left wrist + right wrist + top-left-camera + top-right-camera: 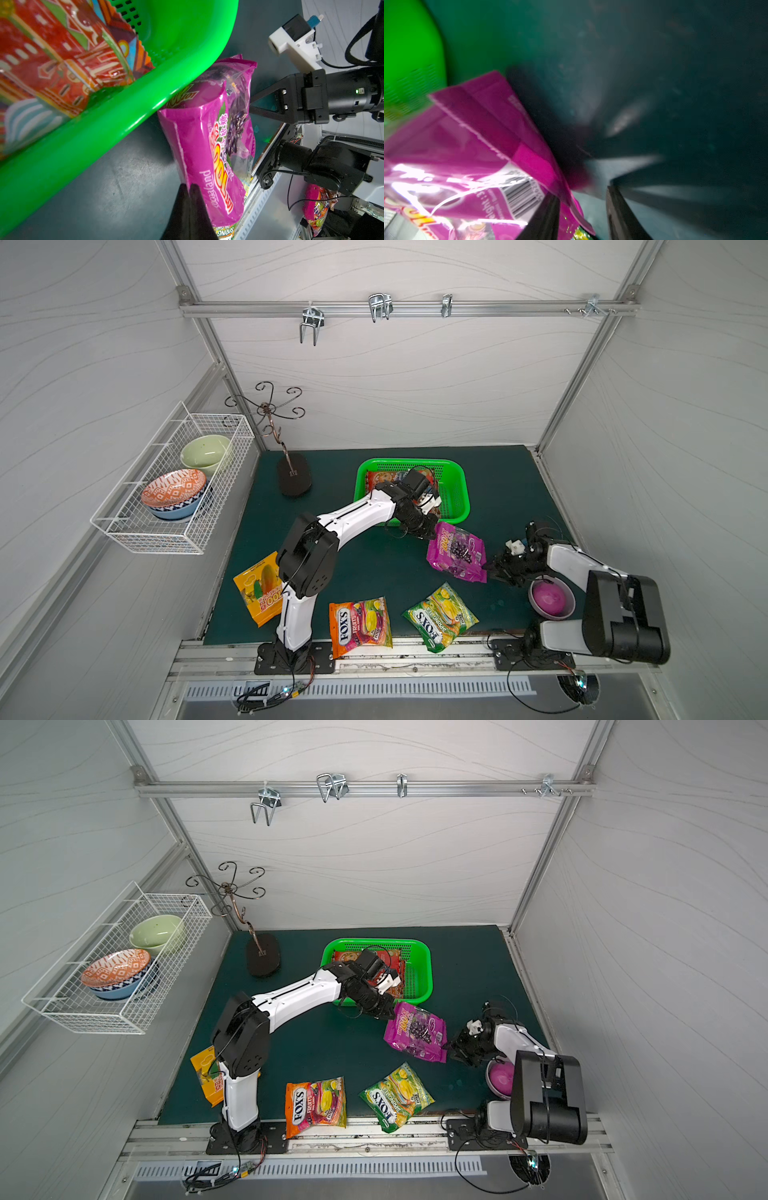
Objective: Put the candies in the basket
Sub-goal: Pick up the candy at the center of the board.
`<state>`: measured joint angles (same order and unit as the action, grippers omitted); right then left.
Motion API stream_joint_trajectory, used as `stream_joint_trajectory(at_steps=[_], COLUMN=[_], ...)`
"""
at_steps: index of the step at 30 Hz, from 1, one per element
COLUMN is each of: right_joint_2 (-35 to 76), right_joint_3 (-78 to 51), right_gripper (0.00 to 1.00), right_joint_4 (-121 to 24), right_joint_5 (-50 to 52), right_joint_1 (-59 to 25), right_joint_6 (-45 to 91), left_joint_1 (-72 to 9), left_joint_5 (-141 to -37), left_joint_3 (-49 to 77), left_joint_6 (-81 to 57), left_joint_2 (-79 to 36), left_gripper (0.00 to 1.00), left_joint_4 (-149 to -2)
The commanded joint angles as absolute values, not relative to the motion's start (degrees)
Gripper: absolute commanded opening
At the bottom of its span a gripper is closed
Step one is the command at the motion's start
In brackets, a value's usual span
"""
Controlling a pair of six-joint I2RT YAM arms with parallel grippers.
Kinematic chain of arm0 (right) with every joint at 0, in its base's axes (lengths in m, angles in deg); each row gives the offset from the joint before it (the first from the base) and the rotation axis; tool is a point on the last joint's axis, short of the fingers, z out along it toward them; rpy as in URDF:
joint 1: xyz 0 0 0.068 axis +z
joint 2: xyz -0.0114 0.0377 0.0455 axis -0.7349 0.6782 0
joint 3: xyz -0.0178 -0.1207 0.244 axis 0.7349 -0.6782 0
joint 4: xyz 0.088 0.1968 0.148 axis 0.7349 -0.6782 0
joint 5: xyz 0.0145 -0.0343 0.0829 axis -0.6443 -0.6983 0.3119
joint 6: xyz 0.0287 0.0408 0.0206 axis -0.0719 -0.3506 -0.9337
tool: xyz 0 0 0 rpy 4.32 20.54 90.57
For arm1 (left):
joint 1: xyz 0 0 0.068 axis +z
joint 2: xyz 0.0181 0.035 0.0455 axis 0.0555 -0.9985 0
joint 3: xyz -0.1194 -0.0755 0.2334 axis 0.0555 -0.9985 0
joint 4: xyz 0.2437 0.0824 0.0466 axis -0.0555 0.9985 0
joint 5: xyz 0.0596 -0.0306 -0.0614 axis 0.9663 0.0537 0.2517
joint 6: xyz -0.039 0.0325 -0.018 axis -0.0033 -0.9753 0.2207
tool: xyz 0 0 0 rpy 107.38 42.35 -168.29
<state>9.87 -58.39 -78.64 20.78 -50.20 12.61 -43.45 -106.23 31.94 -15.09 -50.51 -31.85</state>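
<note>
A purple grape candy bag (457, 551) (415, 1031) (207, 149) (477, 133) lies just in front of the green basket's (457, 489) (420, 969) (145, 93) near right corner. My left gripper (432, 531) (190, 187) is shut on the bag's edge beside the basket. My right gripper (492, 568) (580, 193) is at the bag's opposite corner, jaws apart, with that corner between them. A red candy bag (382, 479) (52, 62) lies in the basket. On the mat lie a yellow-orange bag (255, 589), a red-orange FOX'S bag (359, 624) and a green FOX'S bag (440, 616).
A purple-lined bowl (550, 597) sits under my right arm. A dark mug-tree stand (293, 477) stands at the back left of the mat. A white wire basket (137, 531) with bowls hangs on the left wall. The two FOX'S bags overhang the mat's front edge.
</note>
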Motion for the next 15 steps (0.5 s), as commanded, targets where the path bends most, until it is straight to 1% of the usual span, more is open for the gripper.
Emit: stream_joint_trajectory(at_steps=[1, 5, 7, 12, 13, 14, 15], right_joint_2=[11.25, 12.95, 14.38, 16.31, 16.6, 16.97, 17.09], right_joint_3=[-59.02, -58.61, -58.4, -57.41, -57.17, -56.73, -56.43], right_gripper=[0.37, 0.33, 0.34, 0.31, 0.25, 0.14, 0.0], right_joint_4=[-74.04, -72.14, -70.57, -67.77, -67.52, -67.44, -67.19], right_joint_5=[25.13, 27.7, 29.77, 32.12, 32.28, 32.56, 33.07], right_joint_1=[-49.85, -49.85, -49.53, -46.96, -46.38, -45.95, -45.75], right_joint_6=[16.02, 16.78, 17.04, 17.5, 17.45, 17.71, 17.89], left_joint_1=[-42.04, -41.49, -41.41, -41.47, -41.48, -41.45, -41.49], left_joint_5=[-107.49, -108.41, -108.83, -109.51, -109.6, -109.69, -109.69], left_joint_3=[32.24, 32.28, 32.25, 32.11, 32.12, 32.12, 32.19], left_joint_6=[-16.68, -17.02, -17.37, -17.02, -17.03, -17.03, -17.12], left_joint_2=[-50.32, -51.13, -51.34, -52.15, -52.22, -52.36, -52.32], left_gripper=[0.0, 0.0, 0.0, 0.0, 0.0, 0.0, 0.0], left_joint_4=[-34.44, -34.34, -34.16, -34.22, -34.26, -34.13, -34.14])
